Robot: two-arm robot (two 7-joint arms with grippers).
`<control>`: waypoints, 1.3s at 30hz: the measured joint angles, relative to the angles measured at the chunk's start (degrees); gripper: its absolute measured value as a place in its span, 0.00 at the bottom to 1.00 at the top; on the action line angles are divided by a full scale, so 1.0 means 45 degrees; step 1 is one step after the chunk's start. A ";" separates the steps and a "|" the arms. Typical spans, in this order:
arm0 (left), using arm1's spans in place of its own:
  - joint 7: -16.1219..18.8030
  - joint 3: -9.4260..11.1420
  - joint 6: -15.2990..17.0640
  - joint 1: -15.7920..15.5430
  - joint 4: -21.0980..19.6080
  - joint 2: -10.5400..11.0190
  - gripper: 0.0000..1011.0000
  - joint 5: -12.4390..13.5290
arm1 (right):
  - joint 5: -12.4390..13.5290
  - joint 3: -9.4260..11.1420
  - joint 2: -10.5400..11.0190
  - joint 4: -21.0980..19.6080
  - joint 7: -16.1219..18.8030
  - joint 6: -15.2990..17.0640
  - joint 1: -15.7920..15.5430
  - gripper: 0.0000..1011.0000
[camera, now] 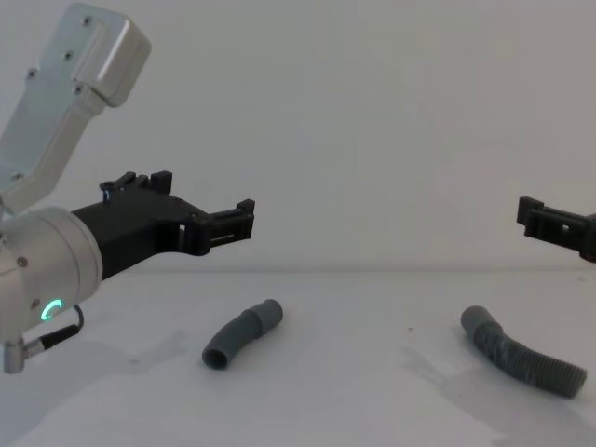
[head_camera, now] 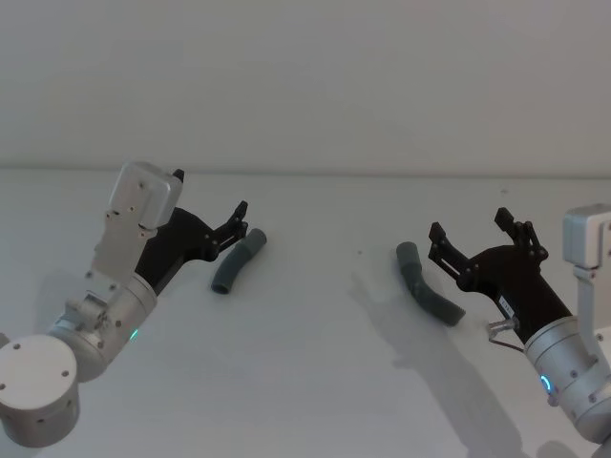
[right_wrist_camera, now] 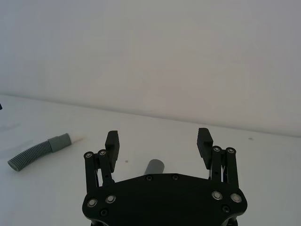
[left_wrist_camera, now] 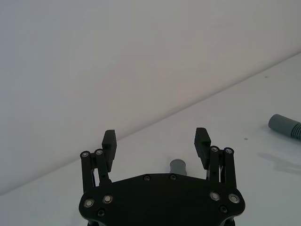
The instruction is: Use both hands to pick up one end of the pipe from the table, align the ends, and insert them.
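Left claw (head_camera: 236, 227) gapes above short pipe (head_camera: 239, 260) — right claw (head_camera: 470, 225), ribbed pipe (head_camera: 425, 286).

Matte table (head_camera: 305, 401), smooth plastic short pipe (head_camera: 238, 260), ribbed long pipe (head_camera: 431, 294).

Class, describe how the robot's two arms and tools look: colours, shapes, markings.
The left arm and right arm are thick silver-white cylinders. The left tool and right tool are black, angular, two-fingered, with silver screw heads. A green ring light glows on the left arm.
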 joint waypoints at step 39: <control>0.0000 0.0001 0.0000 0.0000 0.0000 -0.0001 0.99 0.0000 | 0.0000 0.0000 0.0000 0.0000 0.0000 0.0000 0.0000 0.99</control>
